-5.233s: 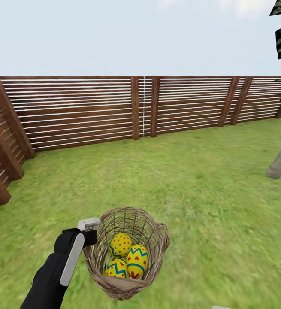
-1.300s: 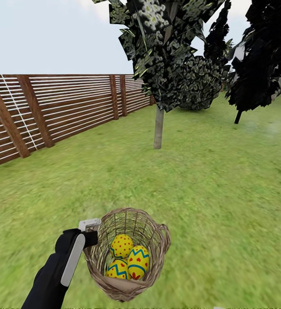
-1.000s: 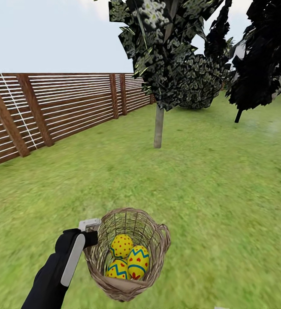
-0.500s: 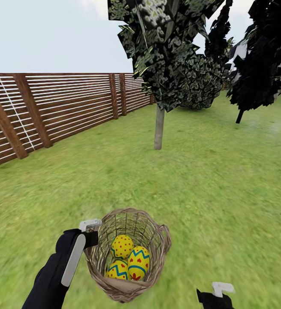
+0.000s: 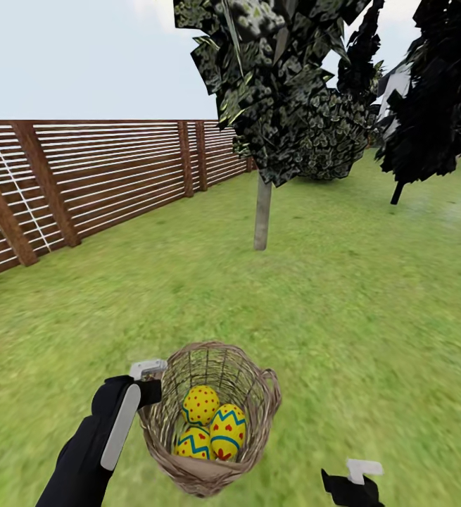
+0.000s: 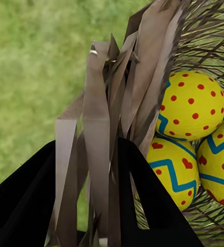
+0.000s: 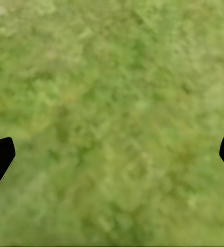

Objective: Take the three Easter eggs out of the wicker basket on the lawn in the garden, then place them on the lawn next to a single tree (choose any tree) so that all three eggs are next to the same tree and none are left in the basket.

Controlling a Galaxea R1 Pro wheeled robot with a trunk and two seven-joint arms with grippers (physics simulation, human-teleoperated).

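The right gripper [image 5: 353, 482] has risen into view, jaws spread over lawn [image 5: 371, 317]. The left gripper [image 6: 99, 206] pinches the basket [image 5: 209, 415] rim; eggs [image 5: 209, 422] inside, tree [image 5: 261, 218] ahead.

Open lawn [image 5: 343, 310] stretches unobstructed to the tree [image 5: 261, 215] — fence [image 5: 96, 179] far left, darker tree [image 5: 427, 105] far right; the wicker basket [image 5: 255, 422] rim rings the Easter eggs [image 5: 212, 422] — open from above.

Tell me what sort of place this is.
Most likely a fenced garden: a wide lawn, a brown slatted wooden fence along its edge, and a slim-trunked tree with more dark foliage behind it.
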